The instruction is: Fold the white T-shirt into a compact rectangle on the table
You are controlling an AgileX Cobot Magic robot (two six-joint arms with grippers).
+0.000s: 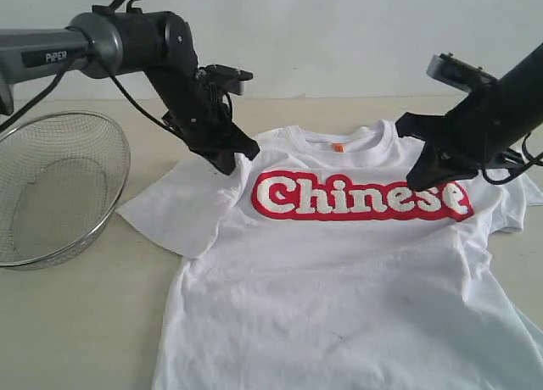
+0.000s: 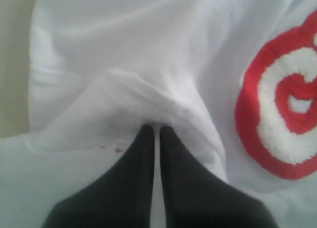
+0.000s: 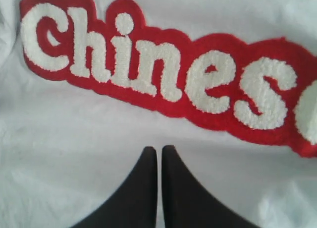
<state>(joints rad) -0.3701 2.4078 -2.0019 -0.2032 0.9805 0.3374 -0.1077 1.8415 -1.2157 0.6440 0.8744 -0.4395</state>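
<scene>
The white T-shirt [image 1: 339, 288] is being shown lying face up on the tabletop [image 1: 76, 322], spread beneath both end effectors. Its collar and small orange neck tag [image 1: 338, 147] are lying between them.

The left end effector [image 1: 225, 159] is being held with its jaws pressed together, and almost no gap is being shown between the dark fingers [image 2: 138, 178] in the left wrist view. Its tips are being set against the shirt at the shoulder, beside the sleeve. A raised ridge of white cloth is being bunched right at the tips, but whether any cloth is being pinched between them cannot be told. The red-and-white lettering [image 1: 361, 195] is being shown starting just to the inner side of this end effector.

The right end effector [image 1: 422, 182] is likewise being held closed, jaws together, with nothing visibly being gripped. In the right wrist view the word "Chinese" is being shown running just ahead of its tips, over flat cloth; whether the cloth is being touched cannot be told.

A round wire-mesh basket [image 1: 51, 186] is being shown on the tabletop well apart from the left end effector, on its outer side, clear of the sleeve.
</scene>
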